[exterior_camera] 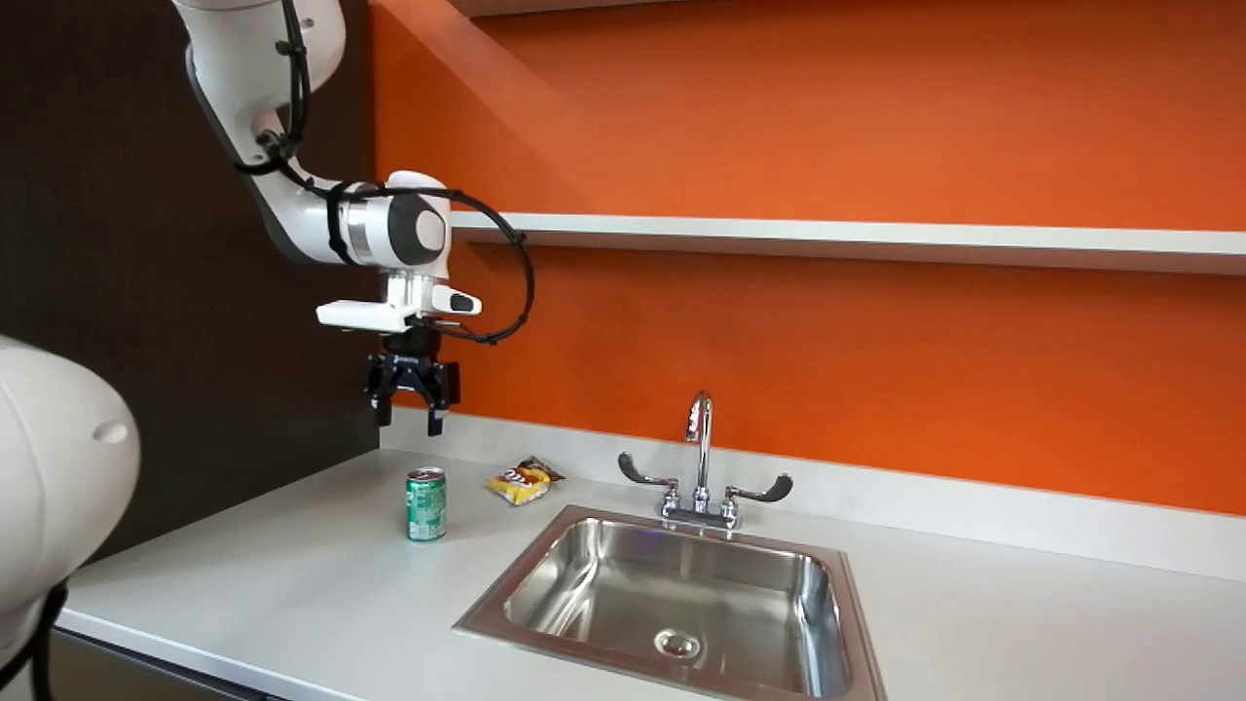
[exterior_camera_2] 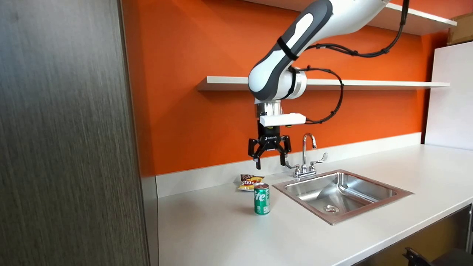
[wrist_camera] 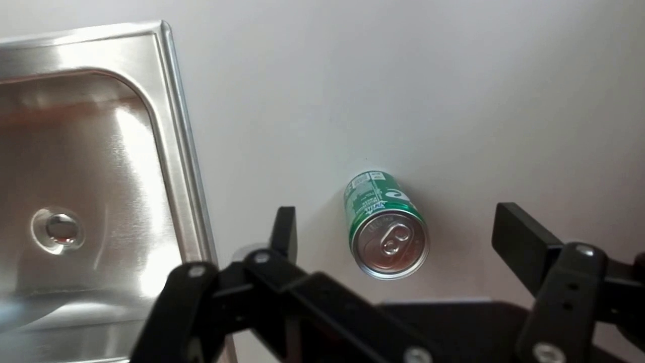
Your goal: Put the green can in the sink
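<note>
The black two-fingered pincer [wrist_camera: 395, 227], spread apart, hangs above the upright green cylindrical metal can [exterior_camera: 426, 506] on the white surface [wrist_camera: 302, 101] beside the rectangular steel sink [wrist_camera: 116, 54]; grasping and transfer seemingly remain.

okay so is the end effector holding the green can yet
No, in an exterior view the end effector hangs open above the green can, which stands upright on the countertop.

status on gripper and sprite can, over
Gripper open, above Sprite can. Can upright on countertop, beside sink. Snack bag nearby, probably not in the way.
</note>
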You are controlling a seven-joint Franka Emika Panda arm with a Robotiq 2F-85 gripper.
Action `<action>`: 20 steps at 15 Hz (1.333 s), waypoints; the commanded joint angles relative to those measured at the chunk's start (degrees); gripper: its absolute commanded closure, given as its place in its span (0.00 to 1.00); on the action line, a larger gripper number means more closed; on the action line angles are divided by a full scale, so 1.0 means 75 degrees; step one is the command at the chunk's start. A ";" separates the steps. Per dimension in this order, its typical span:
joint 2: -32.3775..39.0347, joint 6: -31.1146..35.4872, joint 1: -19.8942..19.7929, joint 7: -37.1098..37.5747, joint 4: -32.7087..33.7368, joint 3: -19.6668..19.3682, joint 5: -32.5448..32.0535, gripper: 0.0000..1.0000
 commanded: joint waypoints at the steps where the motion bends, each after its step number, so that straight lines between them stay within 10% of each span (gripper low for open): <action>1: 0.0536 0.0131 0.0133 -0.0184 0.0407 0.0032 -0.0041 0.00; 20: 0.2273 0.0428 0.0239 -0.0309 0.1593 -0.0258 0.0094 0.00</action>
